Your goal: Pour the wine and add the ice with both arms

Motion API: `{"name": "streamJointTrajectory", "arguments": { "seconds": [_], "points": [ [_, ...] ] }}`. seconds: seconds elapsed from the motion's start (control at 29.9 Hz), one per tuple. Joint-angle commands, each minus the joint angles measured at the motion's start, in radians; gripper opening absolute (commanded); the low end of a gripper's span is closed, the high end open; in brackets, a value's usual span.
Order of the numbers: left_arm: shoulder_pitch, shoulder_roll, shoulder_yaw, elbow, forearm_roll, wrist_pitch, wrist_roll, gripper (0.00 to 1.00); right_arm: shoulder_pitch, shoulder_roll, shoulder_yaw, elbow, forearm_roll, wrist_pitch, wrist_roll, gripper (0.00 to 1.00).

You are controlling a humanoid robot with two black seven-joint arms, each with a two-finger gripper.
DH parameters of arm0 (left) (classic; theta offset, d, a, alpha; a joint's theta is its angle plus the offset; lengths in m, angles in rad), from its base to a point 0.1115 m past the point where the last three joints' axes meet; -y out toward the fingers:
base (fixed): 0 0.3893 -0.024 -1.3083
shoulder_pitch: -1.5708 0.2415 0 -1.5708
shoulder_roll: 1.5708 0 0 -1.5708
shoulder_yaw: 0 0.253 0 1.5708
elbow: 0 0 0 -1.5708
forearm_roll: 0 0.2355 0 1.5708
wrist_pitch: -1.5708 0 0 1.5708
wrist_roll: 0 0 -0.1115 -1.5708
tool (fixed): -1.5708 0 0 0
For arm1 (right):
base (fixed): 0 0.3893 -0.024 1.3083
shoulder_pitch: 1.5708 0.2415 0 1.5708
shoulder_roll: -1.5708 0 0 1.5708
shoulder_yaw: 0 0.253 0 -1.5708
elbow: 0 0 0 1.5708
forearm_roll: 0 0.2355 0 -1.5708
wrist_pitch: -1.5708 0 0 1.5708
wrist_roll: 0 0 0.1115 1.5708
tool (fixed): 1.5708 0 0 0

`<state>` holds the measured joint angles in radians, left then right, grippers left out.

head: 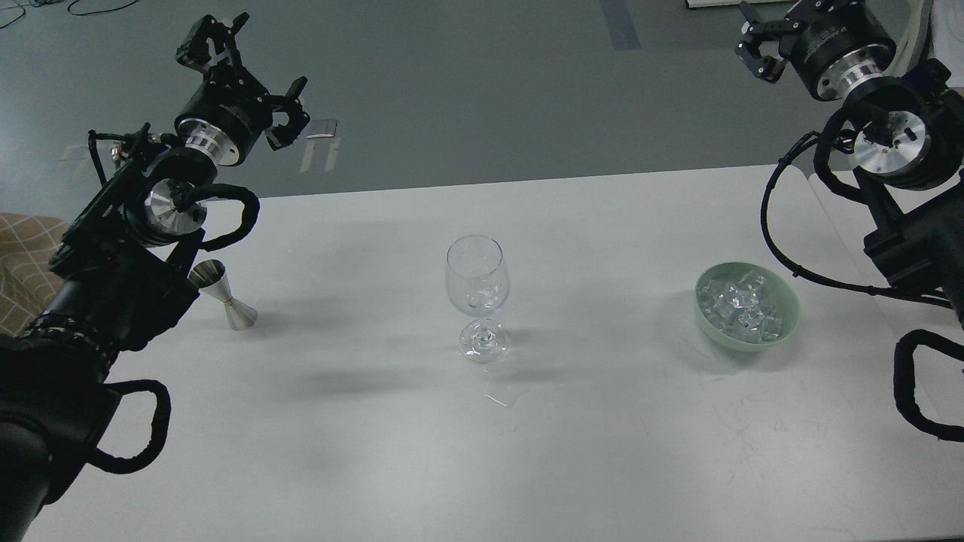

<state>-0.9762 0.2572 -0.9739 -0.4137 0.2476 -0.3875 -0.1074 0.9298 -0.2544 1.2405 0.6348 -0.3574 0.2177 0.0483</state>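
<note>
A clear stemmed wine glass [477,290] stands upright at the middle of the white table [339,452]. At the left a small steel jigger [226,297] stands beside my left arm. I cannot make out the wine in the jigger or the glass. The ice [742,305] is a heap of clear cubes in a pale green bowl [788,305] at the right. My left gripper [265,59] hangs high above the far left of the table, open and empty. At the top right corner my right gripper [753,39] is raised, open and empty, partly cut off by the frame.
A small wet streak [497,400] lies on the table in front of the glass. Beyond the table's far edge is grey floor with tape marks [320,147]. A beige patterned surface [19,260] shows at the left edge.
</note>
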Motion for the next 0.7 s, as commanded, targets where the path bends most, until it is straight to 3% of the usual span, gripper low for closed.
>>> {"name": "streamJointTrajectory", "arguments": {
  "seconds": [0.0,0.67],
  "points": [
    [0.001,-0.001,0.0,0.0,0.001,0.003,-0.002,1.0,0.014,0.001,-0.003,0.0,0.0,0.0,-0.001,1.0],
    [-0.012,0.02,-0.005,-0.004,-0.007,-0.02,-0.023,0.99,0.024,0.014,0.002,0.0,0.0,-0.006,-0.001,1.0]
  ]
}}
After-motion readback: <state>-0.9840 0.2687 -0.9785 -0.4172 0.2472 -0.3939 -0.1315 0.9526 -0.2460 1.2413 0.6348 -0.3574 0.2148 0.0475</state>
